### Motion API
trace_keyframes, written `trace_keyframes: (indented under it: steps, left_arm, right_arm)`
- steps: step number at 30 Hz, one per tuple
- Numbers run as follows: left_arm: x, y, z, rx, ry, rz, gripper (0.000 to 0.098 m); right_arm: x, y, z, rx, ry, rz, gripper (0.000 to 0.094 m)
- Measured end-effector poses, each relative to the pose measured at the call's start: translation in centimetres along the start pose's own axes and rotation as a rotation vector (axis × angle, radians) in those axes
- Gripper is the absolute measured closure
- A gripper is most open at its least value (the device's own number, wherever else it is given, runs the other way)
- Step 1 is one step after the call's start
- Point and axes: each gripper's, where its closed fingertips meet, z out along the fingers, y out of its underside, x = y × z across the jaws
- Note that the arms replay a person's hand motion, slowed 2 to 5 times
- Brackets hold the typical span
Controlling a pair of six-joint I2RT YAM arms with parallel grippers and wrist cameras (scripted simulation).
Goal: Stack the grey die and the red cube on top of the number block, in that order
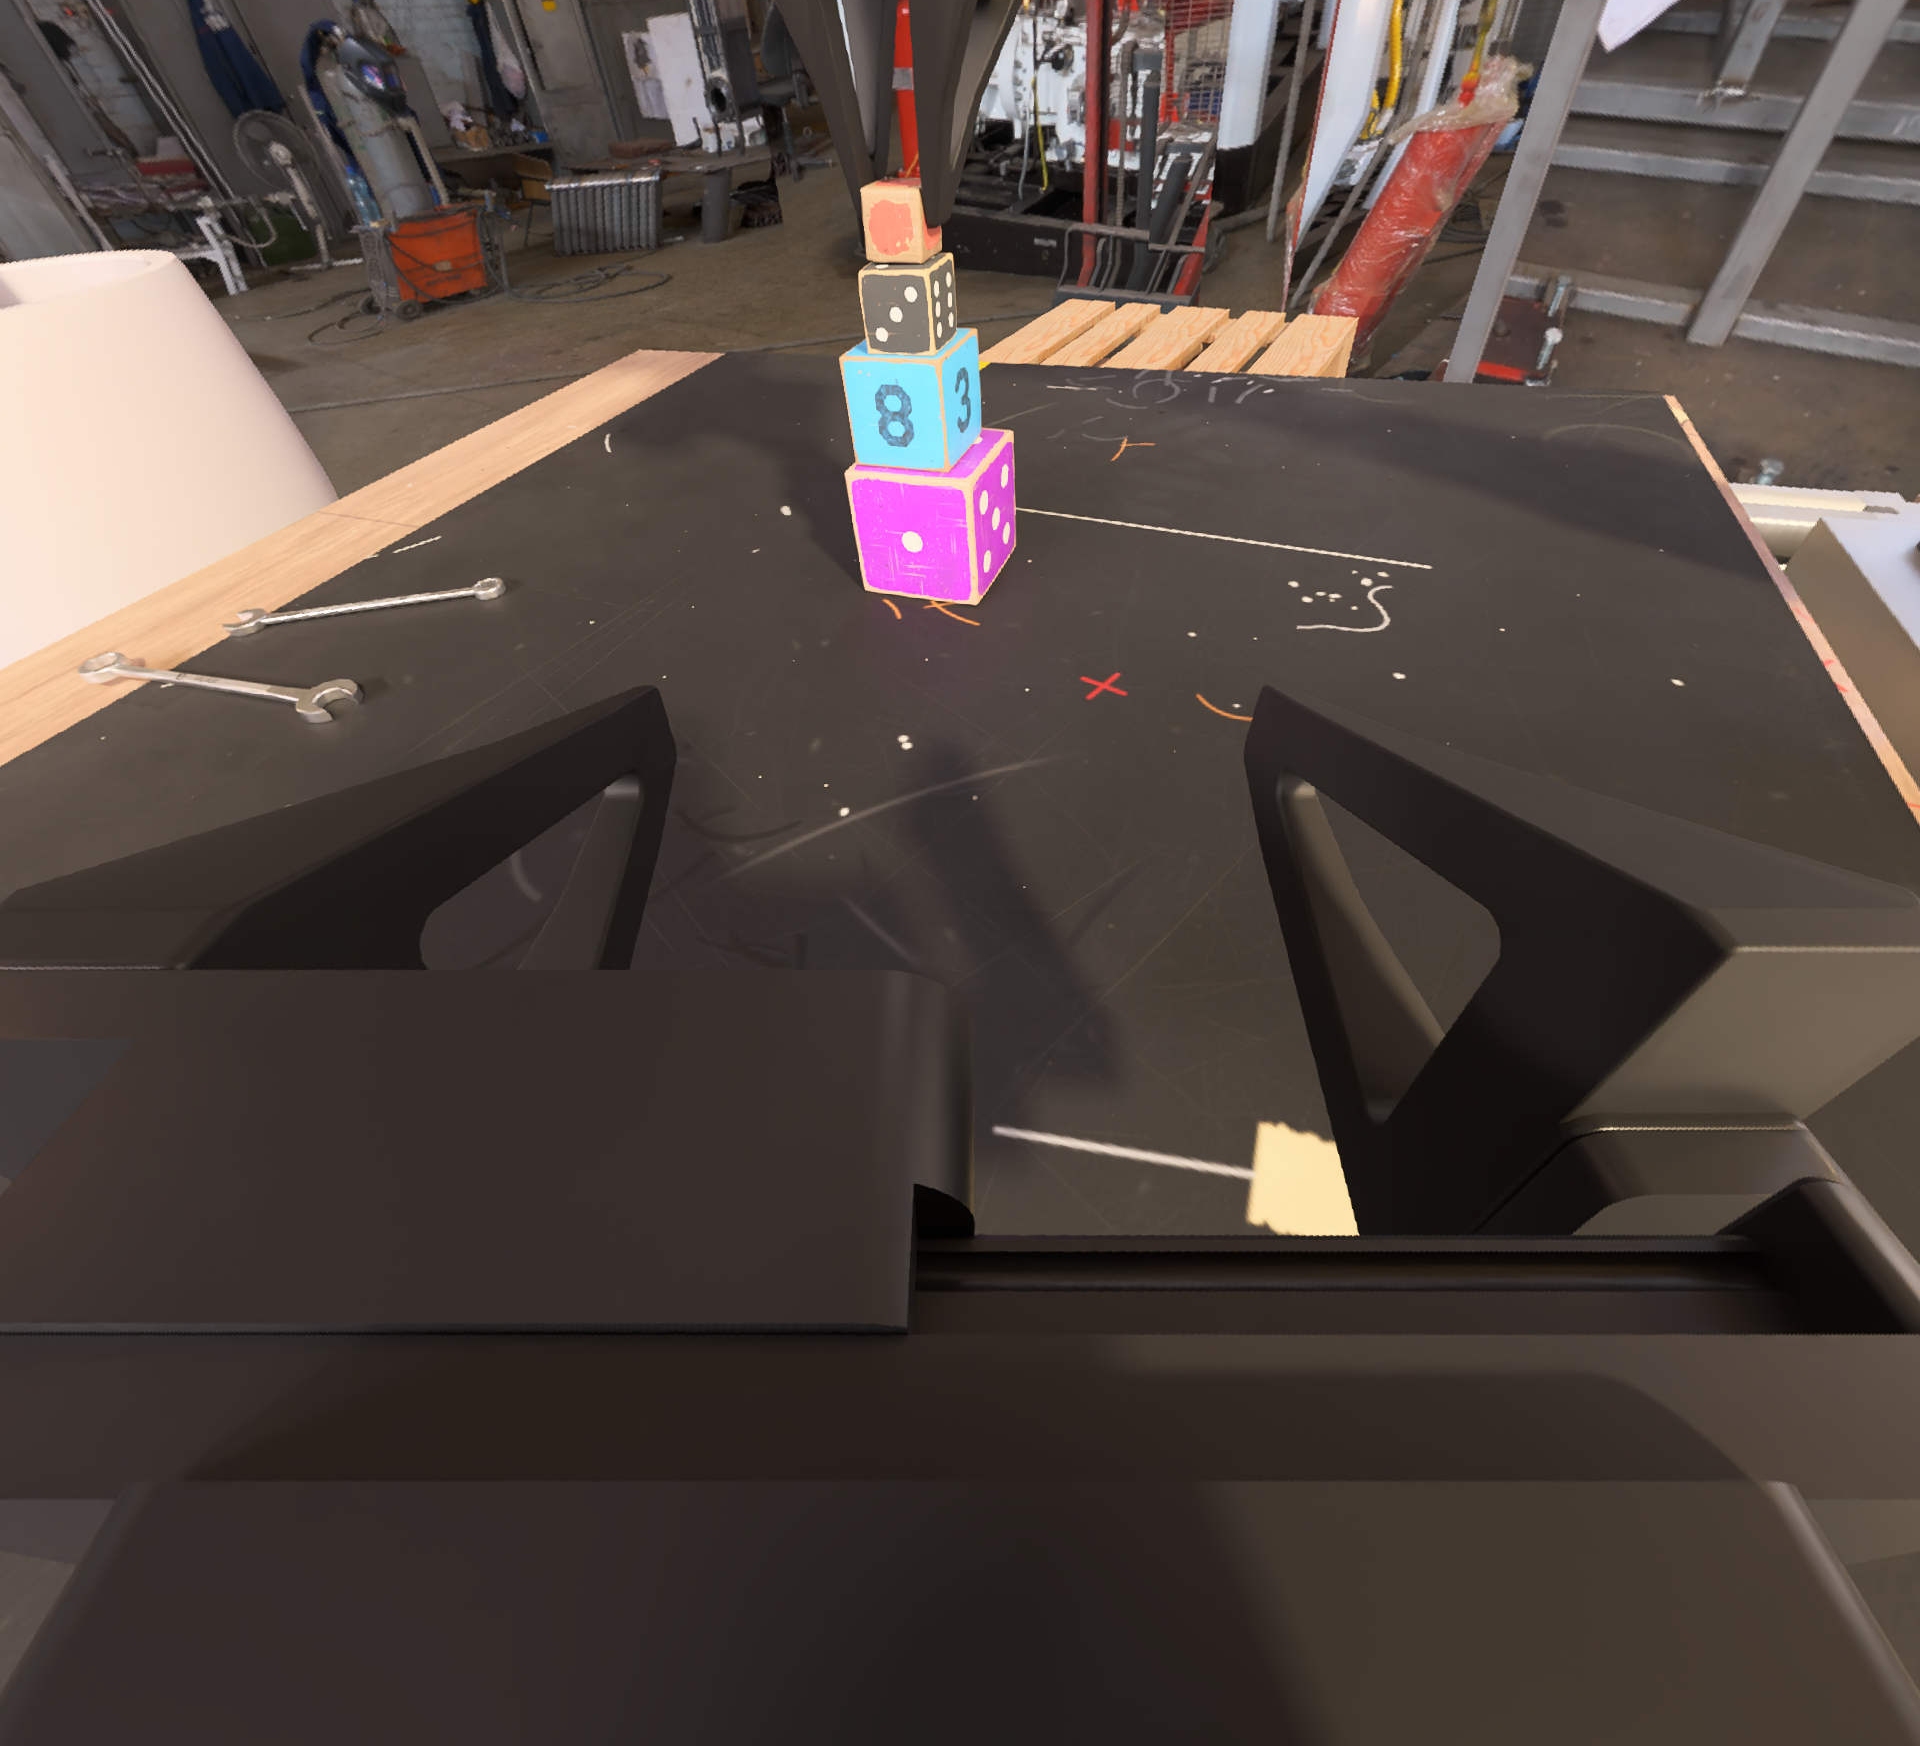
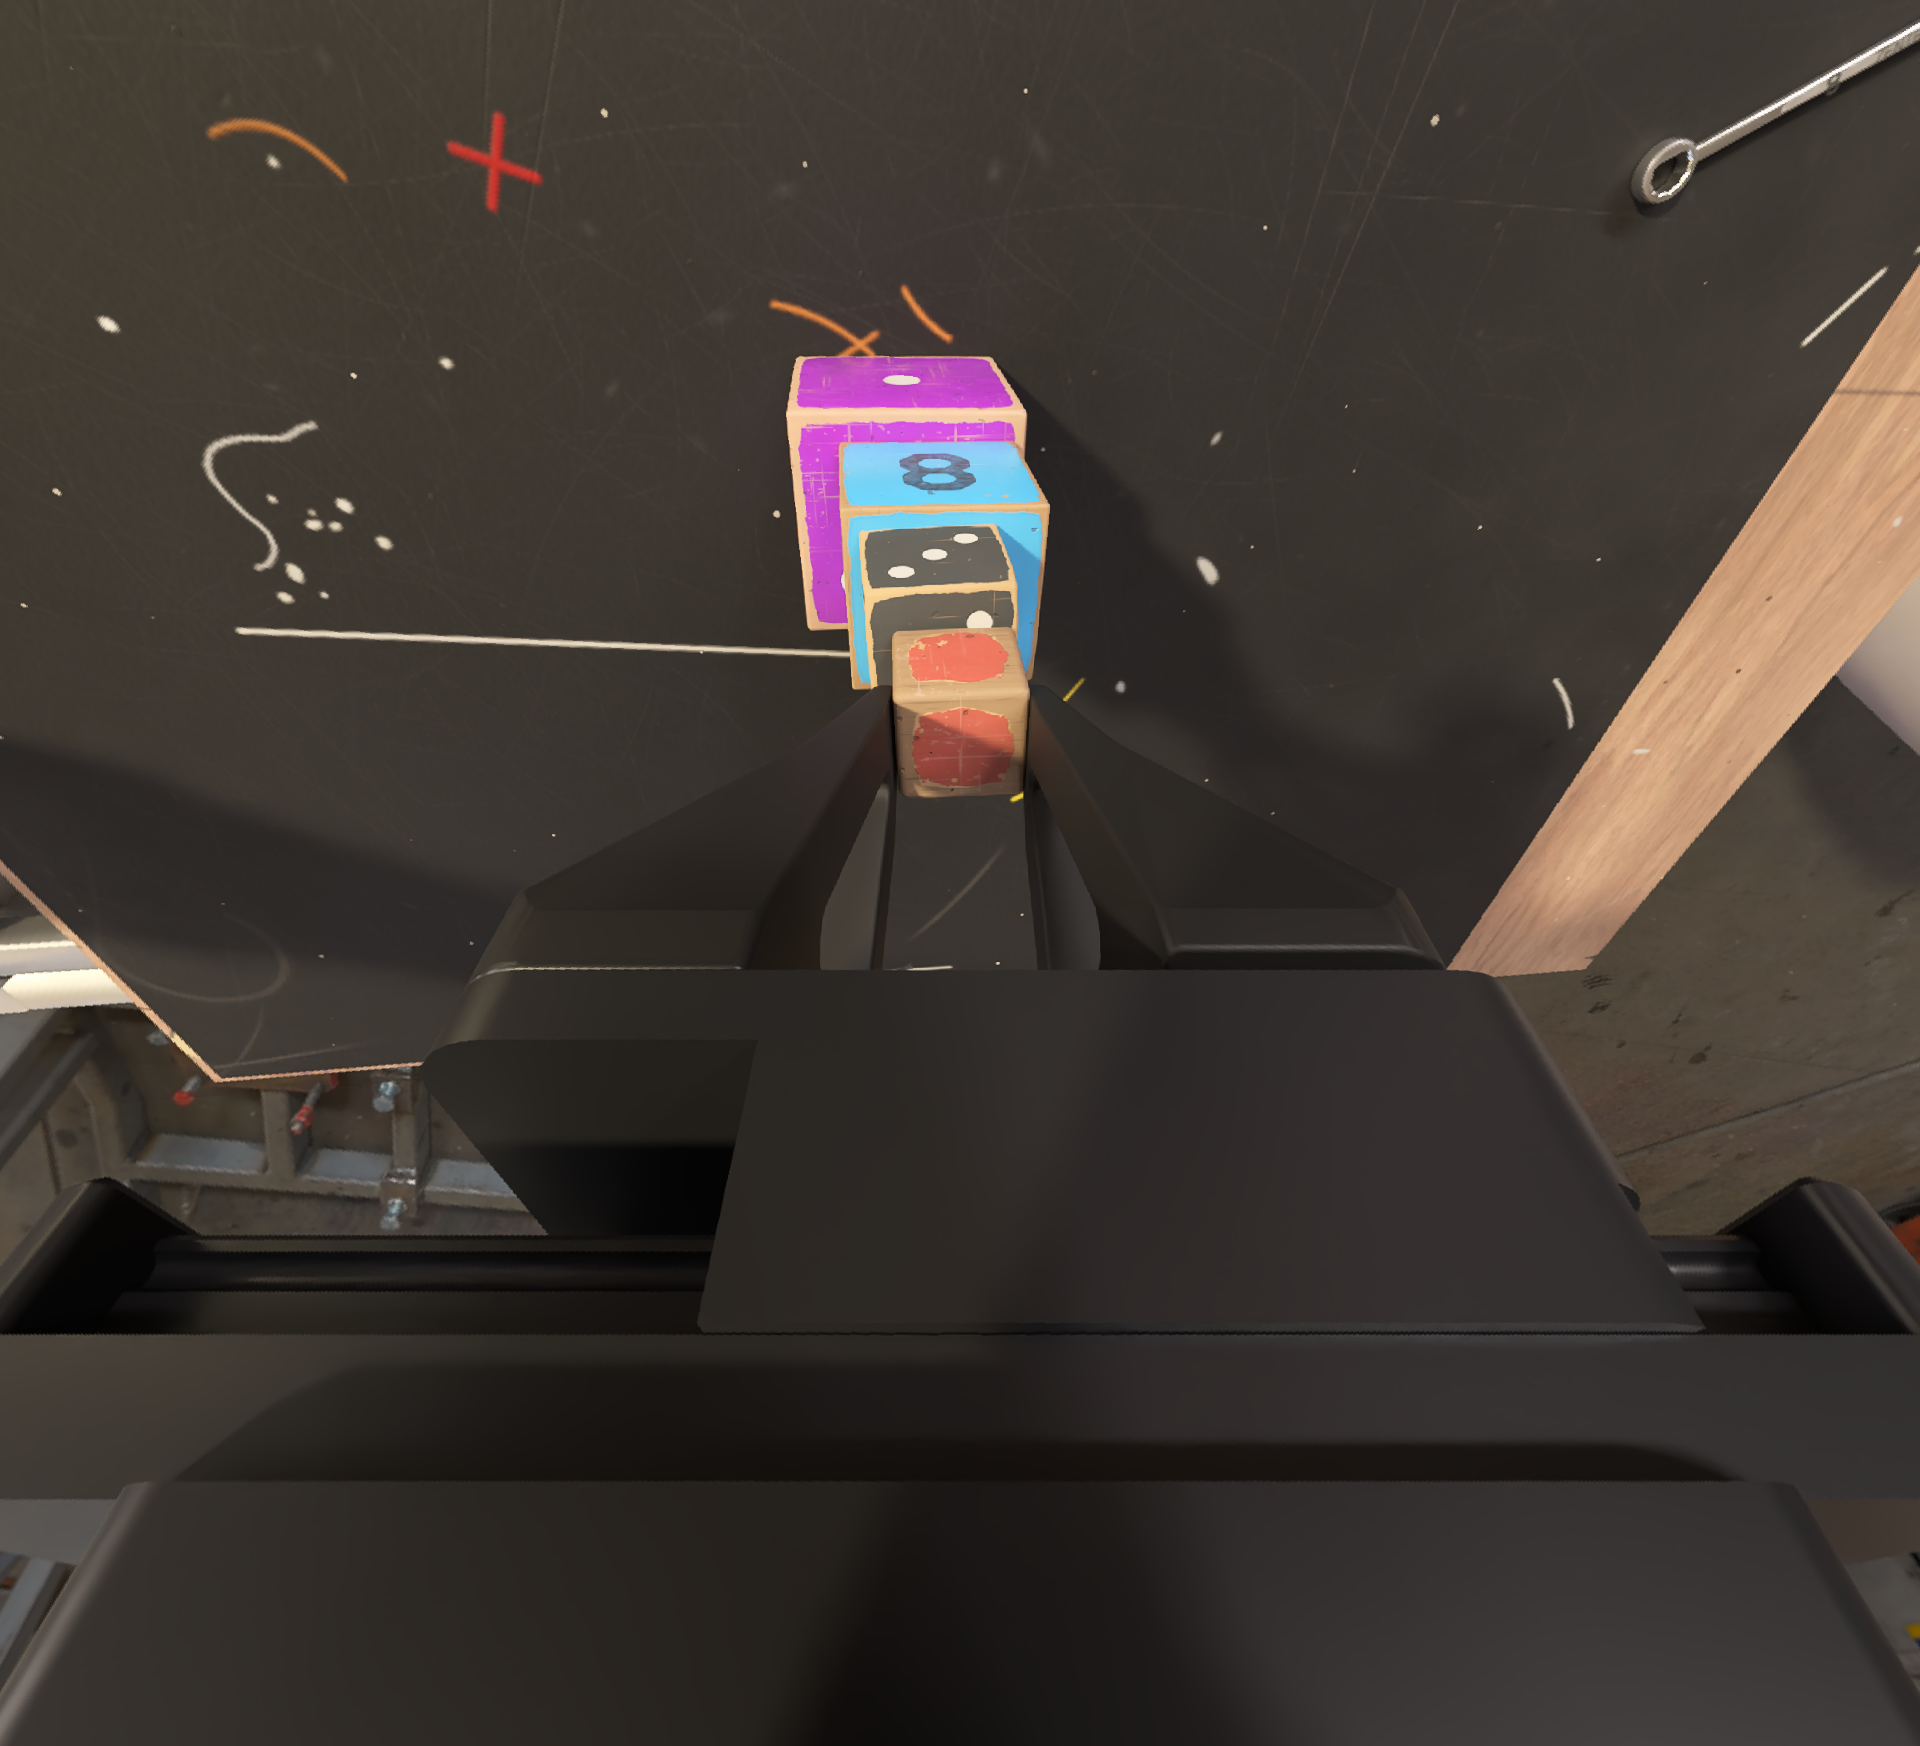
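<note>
Clamped in the right pincer (image 2: 961, 740), the red cube (image 2: 961, 714) sits atop the grey die (image 2: 935, 558) on the number block (image 2: 940, 475), so release comes next, gently, while the left pincer (image 1: 961, 823) gapes wide, empty above the bench (image 1: 1351, 761).

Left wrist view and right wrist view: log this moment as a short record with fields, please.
stack base: magenta wooden die on the black tabletop
second: blue wooden number block
third: grey wooden die
top: red-faced wooden cube, resting on the grey die
right gripper: closed on the red cube from above
left gripper: open, empty, away from the stack
other items: two metal wrenches to the side
</note>
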Motion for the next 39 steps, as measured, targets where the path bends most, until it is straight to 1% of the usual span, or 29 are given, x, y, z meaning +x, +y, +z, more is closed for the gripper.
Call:
trace_keyframes:
  steps: [9, 10, 12, 13, 22, 26, 29, 32, 34, 36, 39]
  left_arm:
    - [0.0, 0.0, 0.0, 0.000, 0.001, 0.000, 0.0038]
    - [0.0, 0.0, 0.0, 0.000, 0.001, 0.000, 0.0038]
    - [0.0, 0.0, 0.0, 0.000, 0.002, 0.000, 0.0038]
    - [0.0, 0.0, 0.0, 0.000, 0.002, 0.000, 0.0038]
    - [0.0, -0.1, 0.0, 0.003, 0.001, 0.001, 0.0038]
    - [0.0, -0.1, 0.0, 0.004, 0.001, 0.002, 0.0038]
    - [0.0, -0.1, 0.0, 0.004, 0.001, 0.002, 0.0038]
    - [0.0, -0.1, 0.0, 0.004, 0.002, 0.002, 0.0038]
    - [0.0, -0.1, 0.0, 0.004, 0.002, 0.003, 0.0038]
    - [0.0, -0.1, 0.0, 0.004, 0.002, 0.003, 0.0038]
    - [0.0, -0.1, 0.0, 0.004, 0.002, 0.003, 0.0038]
  right_arm:
    - [0.0, -0.4, -0.1, 0.020, -0.003, 0.011, 0.0735]
    - [-0.1, -0.4, -0.1, 0.025, -0.005, 0.014, 0.0713]
    - [-0.1, -0.6, -0.2, 0.036, -0.005, 0.018, 0.0611]
    - [-0.1, -0.7, -0.3, 0.043, -0.003, 0.020, 0.0586]
    - [-0.1, -0.6, -1.7, 0.080, 0.051, 0.039, 0.0570]
    - [-0.8, -0.6, -2.2, 0.116, 0.067, 0.045, 0.0542]
    - [-1.6, -0.7, -2.5, 0.155, 0.080, 0.040, 0.0538]
    - [-2.7, -0.6, -2.6, 0.191, 0.087, 0.033, 0.0550]
    - [-3.4, -0.5, -2.5, 0.212, 0.084, 0.024, 0.0586]
    - [-4.3, -0.5, -2.2, 0.233, 0.075, 0.009, 0.0642]
    - [-5.4, -0.3, -1.4, 0.257, 0.059, -0.018, 0.0760]
